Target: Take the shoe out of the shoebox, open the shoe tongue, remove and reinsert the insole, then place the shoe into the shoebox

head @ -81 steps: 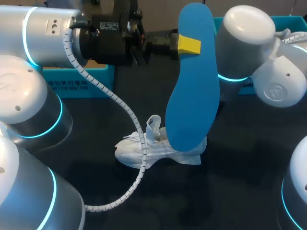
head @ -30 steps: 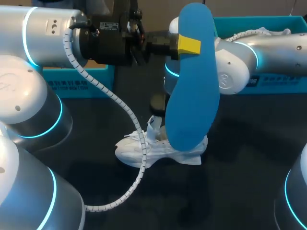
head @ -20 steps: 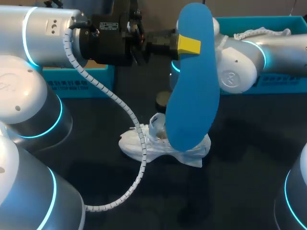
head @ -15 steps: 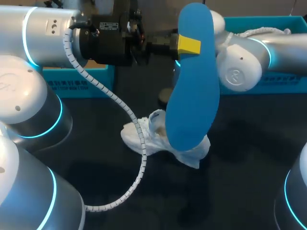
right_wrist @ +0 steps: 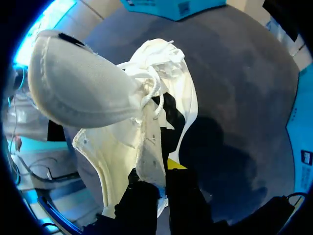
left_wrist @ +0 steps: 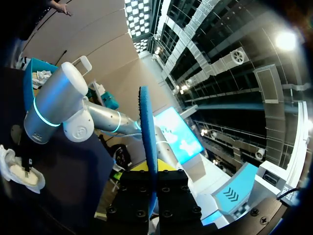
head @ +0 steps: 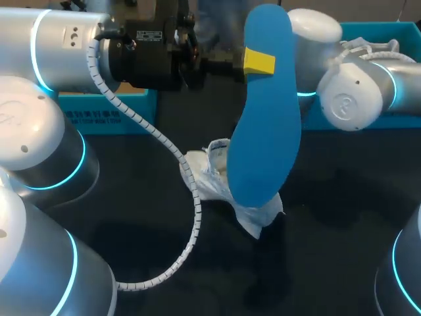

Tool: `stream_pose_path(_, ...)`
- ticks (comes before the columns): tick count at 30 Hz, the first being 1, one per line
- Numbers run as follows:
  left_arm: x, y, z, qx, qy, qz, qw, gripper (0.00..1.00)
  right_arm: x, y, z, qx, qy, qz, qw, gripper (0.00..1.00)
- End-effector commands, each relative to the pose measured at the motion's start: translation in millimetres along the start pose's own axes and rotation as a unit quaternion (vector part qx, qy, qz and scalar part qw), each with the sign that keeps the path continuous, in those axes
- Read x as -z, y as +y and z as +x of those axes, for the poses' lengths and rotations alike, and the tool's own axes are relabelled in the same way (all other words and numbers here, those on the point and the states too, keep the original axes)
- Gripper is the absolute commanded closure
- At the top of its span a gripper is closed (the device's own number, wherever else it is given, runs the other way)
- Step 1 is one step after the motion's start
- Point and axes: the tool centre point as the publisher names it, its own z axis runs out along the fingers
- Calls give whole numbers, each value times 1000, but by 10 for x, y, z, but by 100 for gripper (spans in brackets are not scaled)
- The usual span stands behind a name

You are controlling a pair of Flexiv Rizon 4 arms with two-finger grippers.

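Head view: insole (head: 263,112) out, pinched in left hand (head: 257,62); shoe (head: 210,174) below it, gripped by right hand (right_wrist: 159,178). Next: sliding insole back inside.

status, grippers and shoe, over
Left gripper shut on blue insole, upright. Right gripper shut on white shoe, tilted. Insole hides part of shoe in head view.

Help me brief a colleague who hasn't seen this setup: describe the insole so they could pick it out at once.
Over the middle of the dark table, the left arm comes in from the left. The left gripper pinches the insole, which stands on end above the white shoe. It alone is a flat, bright blue sole shape.
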Motion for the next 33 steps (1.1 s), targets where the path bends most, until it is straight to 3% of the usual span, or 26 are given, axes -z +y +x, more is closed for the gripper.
stream_pose_path(1, -16, 5, -4, 0, 0, 0, 1000, 100, -39, -56, 51, -54, -3, -28, 998, 100)
stream_pose_path(9, -16, 5, -4, 0, 0, 0, 1000, 100, -37, 30, 84, -130, 5, -86, 988, 100)
stream_pose_path(11, -16, 5, -4, 0, 0, 0, 1000, 100, -26, 87, 64, -98, 12, -97, 990, 100)
stream_pose_path(30, -16, 5, -4, 0, 0, 0, 1000, 100, -26, 87, 64, -98, 12, -97, 990, 100)
stream_pose_path(33, -16, 5, -4, 0, 0, 0, 1000, 100, 27, 79, 118, -134, -5, -106, 985, 100)
